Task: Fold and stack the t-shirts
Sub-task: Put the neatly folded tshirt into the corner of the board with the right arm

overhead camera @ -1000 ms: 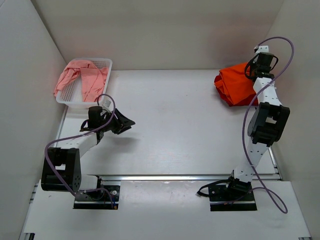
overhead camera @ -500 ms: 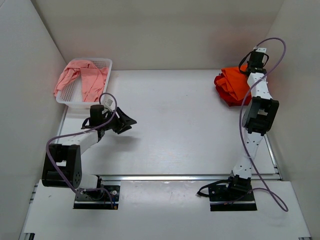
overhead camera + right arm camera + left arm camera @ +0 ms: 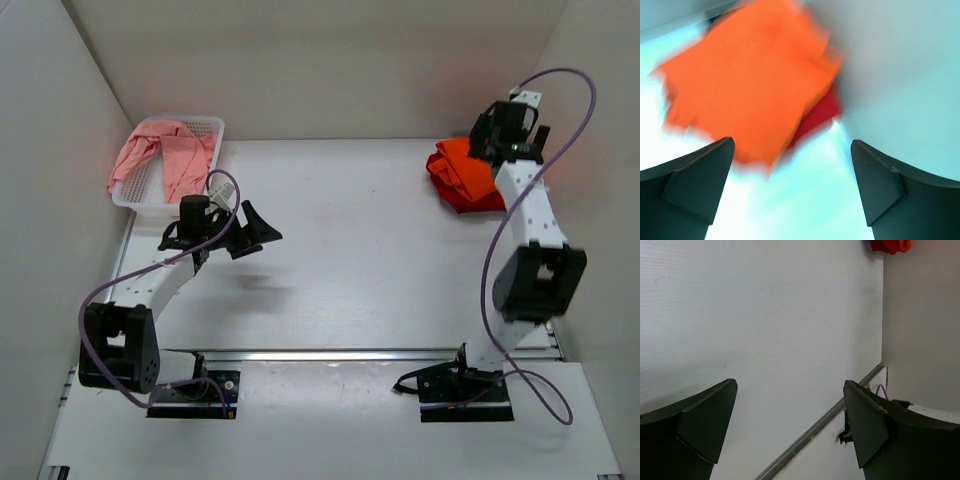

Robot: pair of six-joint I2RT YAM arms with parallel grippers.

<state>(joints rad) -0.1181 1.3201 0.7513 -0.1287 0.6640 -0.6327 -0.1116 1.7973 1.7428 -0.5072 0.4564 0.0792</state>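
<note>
At the far right corner of the worktop [image 3: 370, 250], the bright orange t-shirt [image 3: 460, 168] is plain, without print. The darker red t-shirt [image 3: 817, 117] shows as a strip beneath its edge (the blurred right wrist view tints the worktop bluish there). At the far left corner the pale pink t-shirt [image 3: 160, 155], also plain, lies in a white mesh basket [image 3: 208, 128]. The worktop is white with a faint grain. The left gripper [image 3: 790, 425] and right gripper [image 3: 792, 185] have black fingers. The left arm [image 3: 150, 285] and right arm [image 3: 530, 205] are white and black, each with a purple cable [image 3: 560, 71].
</note>
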